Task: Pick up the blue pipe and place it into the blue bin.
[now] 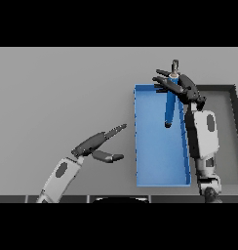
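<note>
Right hand [182, 88] gripping blue pipe [169, 108] above blue bin [155, 161]

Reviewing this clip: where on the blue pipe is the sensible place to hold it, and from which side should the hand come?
Probably one end, from above. The blue pipe is held roughly level over the blue bin, its free end out over the bin. The right hand already has its fingers curled round the other end, leaving the long shaft free. The left hand sits open over the table, away from it.
</note>
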